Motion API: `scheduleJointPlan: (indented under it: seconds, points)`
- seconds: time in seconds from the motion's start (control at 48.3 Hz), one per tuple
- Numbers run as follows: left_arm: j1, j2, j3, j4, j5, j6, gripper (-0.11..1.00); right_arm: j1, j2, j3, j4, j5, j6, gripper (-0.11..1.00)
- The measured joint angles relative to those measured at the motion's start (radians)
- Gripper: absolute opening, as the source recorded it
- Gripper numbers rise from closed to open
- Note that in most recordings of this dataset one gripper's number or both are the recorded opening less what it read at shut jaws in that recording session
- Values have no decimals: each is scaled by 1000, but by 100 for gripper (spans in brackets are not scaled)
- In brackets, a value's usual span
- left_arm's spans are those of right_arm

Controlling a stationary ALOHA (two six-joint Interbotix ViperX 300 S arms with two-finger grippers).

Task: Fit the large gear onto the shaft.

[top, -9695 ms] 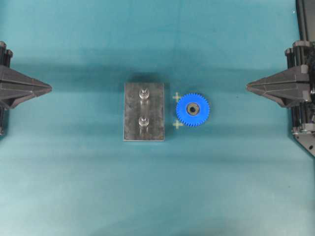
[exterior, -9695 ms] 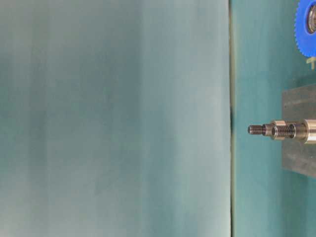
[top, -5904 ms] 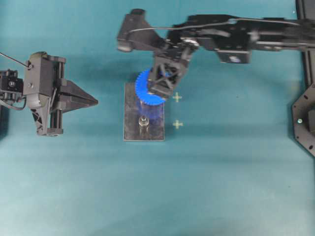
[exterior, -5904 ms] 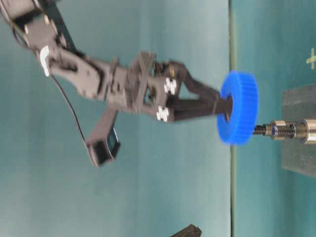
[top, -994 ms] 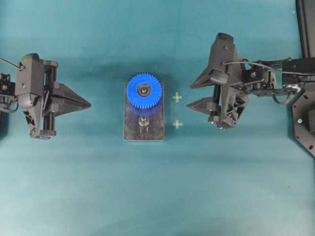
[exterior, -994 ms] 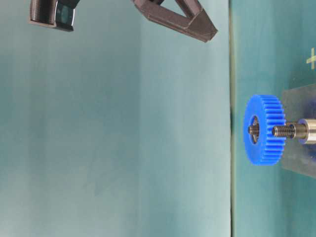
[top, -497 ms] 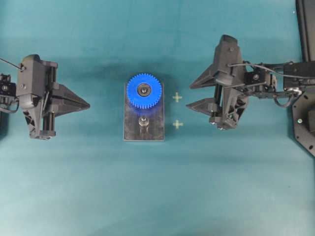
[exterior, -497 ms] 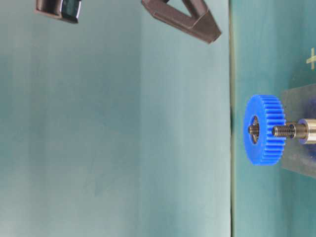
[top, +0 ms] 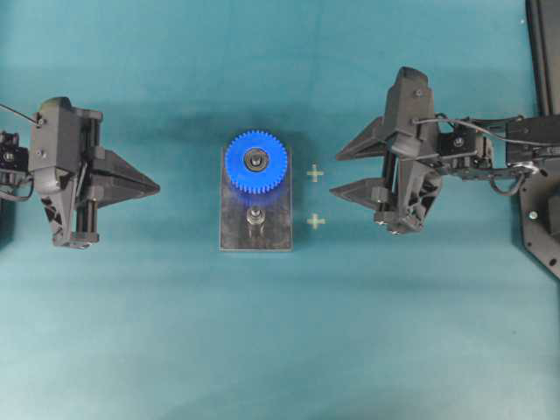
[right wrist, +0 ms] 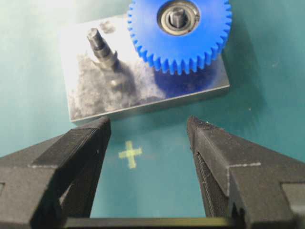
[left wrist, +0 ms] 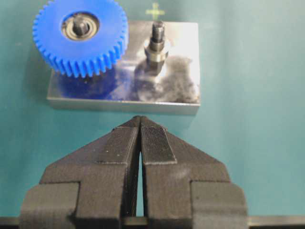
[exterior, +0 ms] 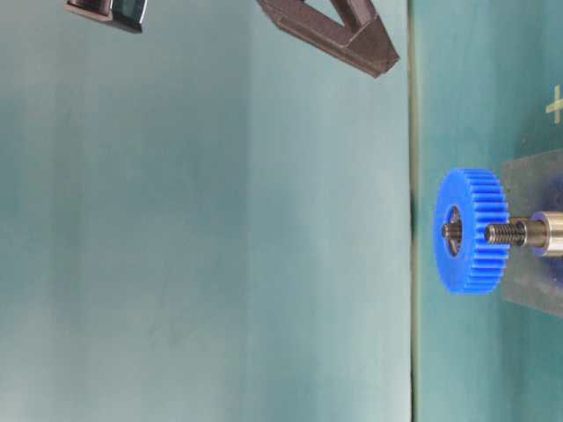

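Observation:
The large blue gear (top: 256, 162) sits on the far shaft of the grey plate (top: 236, 232), the shaft's tip showing in its hub (right wrist: 177, 18). It also shows in the left wrist view (left wrist: 80, 38) and the table-level view (exterior: 471, 230). The second shaft (top: 255, 216) stands bare on the plate, seen also in the wrist views (left wrist: 157, 43) (right wrist: 101, 47). My left gripper (top: 157, 185) is shut and empty, left of the plate. My right gripper (top: 335, 174) is open and empty, right of the plate.
Two pale yellow cross marks (top: 315, 174) (top: 316, 221) lie on the teal table between the plate and my right gripper. A black frame (top: 542, 219) stands at the right edge.
My right gripper has moved in toward the plate and down, and opened. The gear has moved from the table onto the far shaft, and my left gripper has moved in and down; the plate has not moved.

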Motion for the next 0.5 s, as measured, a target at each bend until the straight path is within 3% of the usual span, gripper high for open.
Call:
scheduleJointPlan:
  seconds: [0.497]
  points:
    - [0,14,12,0,-2,-5,0,5,0,17,-2,-9,0,69]
